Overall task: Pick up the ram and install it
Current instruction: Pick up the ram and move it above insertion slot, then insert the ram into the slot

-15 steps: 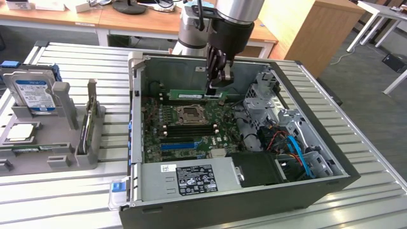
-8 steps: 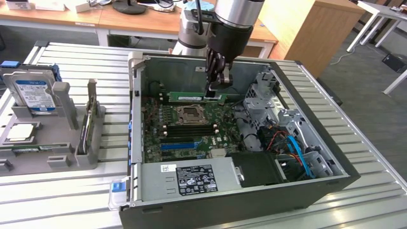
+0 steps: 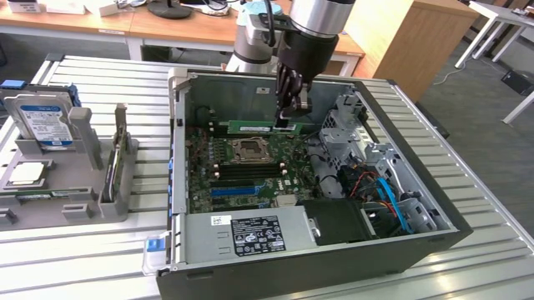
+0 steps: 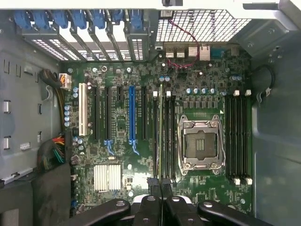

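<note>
One ram [image 3: 247,127] stands on edge directly under your gripper [image 3: 287,125], which is closed narrowly on one end of it, close beside the CPU socket [image 4: 200,143].

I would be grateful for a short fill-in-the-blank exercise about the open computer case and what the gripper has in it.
1. The ram, held by the gripper, is coloured ___.
2. Among the black expansion slots, one slot stands out in ___.
3. Outside the case, a hard drive stands in a ___ rack.
Missing words: green; blue; grey.
</note>
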Robot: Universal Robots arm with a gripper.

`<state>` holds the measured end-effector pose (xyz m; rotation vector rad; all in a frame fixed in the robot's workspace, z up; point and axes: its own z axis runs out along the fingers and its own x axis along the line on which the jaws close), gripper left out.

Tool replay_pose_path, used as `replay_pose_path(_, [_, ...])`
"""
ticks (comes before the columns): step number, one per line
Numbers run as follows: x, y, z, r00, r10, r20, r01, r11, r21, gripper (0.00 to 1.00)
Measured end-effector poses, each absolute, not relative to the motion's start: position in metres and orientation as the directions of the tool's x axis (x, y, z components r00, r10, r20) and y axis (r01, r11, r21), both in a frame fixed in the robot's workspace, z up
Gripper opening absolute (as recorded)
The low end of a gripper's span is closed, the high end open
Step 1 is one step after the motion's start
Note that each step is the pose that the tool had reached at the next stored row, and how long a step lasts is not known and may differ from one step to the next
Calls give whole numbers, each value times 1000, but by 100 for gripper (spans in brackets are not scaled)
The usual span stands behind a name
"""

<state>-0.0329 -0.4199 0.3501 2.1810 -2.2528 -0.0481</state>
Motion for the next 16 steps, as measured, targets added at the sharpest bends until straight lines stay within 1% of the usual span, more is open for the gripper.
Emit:
replay_pose_path(12, [-31,-420,350,-33,-999,-17,-999,32,26,12])
replay_pose_path(16, [-31,-415,350,-33,-999,-17,-999,32,26,12])
